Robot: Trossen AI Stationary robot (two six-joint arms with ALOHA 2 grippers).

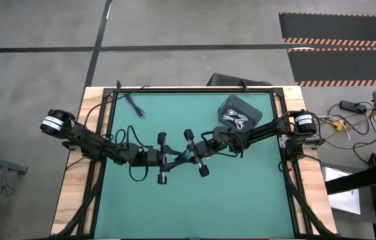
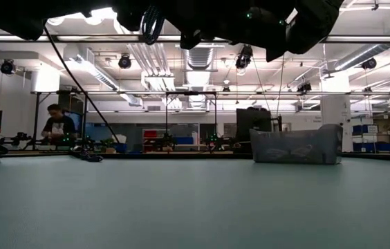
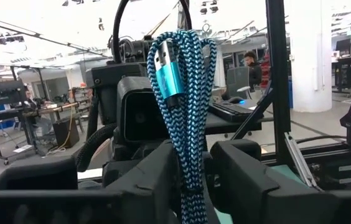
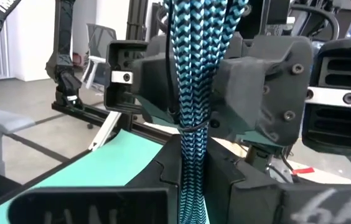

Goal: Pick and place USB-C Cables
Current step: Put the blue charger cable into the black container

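You are looking down on a green-topped table (image 1: 195,200) in a wooden frame, with both dark arms reaching in to meet over its middle; the left gripper (image 1: 168,160) and the right gripper (image 1: 189,155) sit tip to tip, lifted well above the surface, so that from table height only their dark undersides show along the top edge. Between them hangs a teal-and-black braided cable bundle (image 3: 185,93), folded into a tight hank with a shiny teal plug at one end; in the right wrist view the bundle (image 4: 194,81) runs straight down between the right gripper's fingers (image 4: 157,174), which are pressed together on it. In the left wrist view the left gripper's fingers (image 3: 250,180) stand partly apart on either side of the same bundle; you cannot tell whether they touch it. Toward the far right of the table sits a grey plastic bin (image 1: 240,113) with white cable bundles (image 1: 235,119) lying inside it; near the far left edge a dark blue cable bundle (image 1: 133,103) lies alone on the mat. A person (image 2: 58,124) sits at a bench in the room beyond.
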